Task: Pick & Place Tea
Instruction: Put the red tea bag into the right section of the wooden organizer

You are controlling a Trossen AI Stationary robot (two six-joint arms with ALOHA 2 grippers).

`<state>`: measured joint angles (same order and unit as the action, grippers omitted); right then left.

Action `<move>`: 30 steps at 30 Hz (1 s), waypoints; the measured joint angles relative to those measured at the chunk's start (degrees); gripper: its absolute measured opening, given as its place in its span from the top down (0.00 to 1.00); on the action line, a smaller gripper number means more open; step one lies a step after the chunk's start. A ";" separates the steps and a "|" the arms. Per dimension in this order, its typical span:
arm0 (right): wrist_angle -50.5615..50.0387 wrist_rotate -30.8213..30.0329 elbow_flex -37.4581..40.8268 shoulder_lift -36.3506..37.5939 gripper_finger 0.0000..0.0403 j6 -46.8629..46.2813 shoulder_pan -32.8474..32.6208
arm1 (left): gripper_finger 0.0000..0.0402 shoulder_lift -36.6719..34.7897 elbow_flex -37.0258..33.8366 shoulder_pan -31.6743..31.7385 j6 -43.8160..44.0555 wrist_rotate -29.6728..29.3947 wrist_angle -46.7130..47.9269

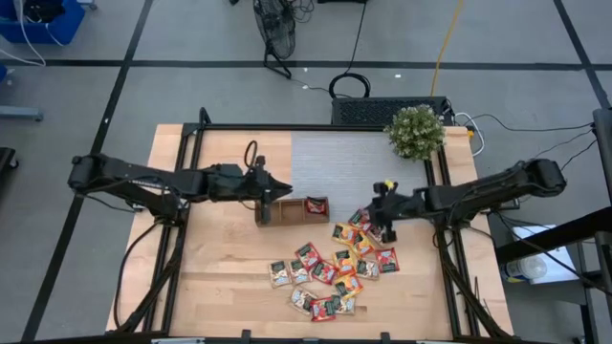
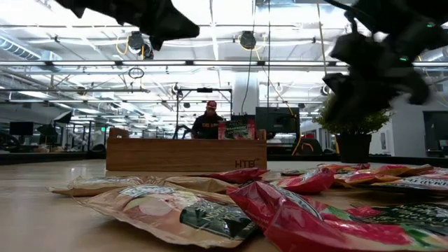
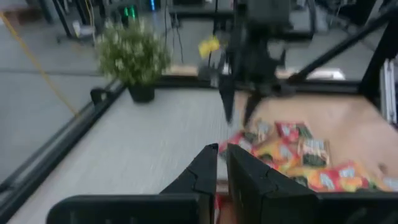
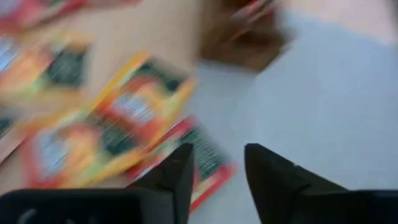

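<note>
The tea [image 1: 330, 272] lies as a loose spread of red, orange and green-and-white sachets at about five o'clock from the desk's [image 1: 220, 277] centre, while one red sachet [image 1: 316, 204] already stands in the wooden tray [image 1: 298, 209] near the middle. The right end effector [image 1: 384, 229] hangs over the spread's two o'clock edge with its fingers apart and nothing between them; its wrist view shows a red-edged sachet [image 4: 186, 158] directly below the gap. The step in hand looks like a fresh pick, and it would go best by lowering straight down on a single outlying sachet (the overlapping ones risk coming up in pairs) and pinching an edge that lifts off the wood. The left end effector [image 1: 264, 212] waits at the tray's nine o'clock end, fingers nearly together and empty, so the carry should approach the tray from three o'clock.
</note>
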<state>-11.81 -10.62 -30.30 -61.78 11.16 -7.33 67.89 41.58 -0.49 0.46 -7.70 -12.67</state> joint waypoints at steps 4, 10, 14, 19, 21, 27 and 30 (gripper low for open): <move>-1.55 0.38 0.00 -3.07 0.59 -2.76 -2.92 | 0.89 0.07 -1.09 0.02 -0.17 -0.12 -0.83; -1.12 0.21 -0.07 -8.64 0.58 -4.39 -3.11 | 0.89 0.32 -1.09 0.15 -0.21 -0.29 -0.81; -0.80 0.37 -0.04 -12.08 0.58 -4.22 -3.13 | 0.89 0.32 -1.09 0.15 -0.20 -0.29 -0.84; 0.34 0.23 -0.07 -14.85 0.59 -3.23 -3.13 | 0.89 0.32 -1.07 0.15 -0.19 -0.29 -0.38; 0.87 0.18 -0.14 -15.57 0.61 -2.92 -3.13 | 0.89 0.32 -1.07 0.15 -0.19 -0.29 -0.43; 0.58 0.36 -0.08 -15.51 0.81 -2.75 -3.17 | 0.89 0.32 -1.04 0.15 -0.19 -0.31 -0.55; 0.80 0.20 -0.04 -15.34 0.95 -1.60 -3.34 | 0.89 0.34 -1.03 0.15 0.00 -0.33 -0.51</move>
<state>-11.01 -10.42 -30.35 -77.12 9.56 -10.67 68.23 40.56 -0.34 0.46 -8.03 -13.18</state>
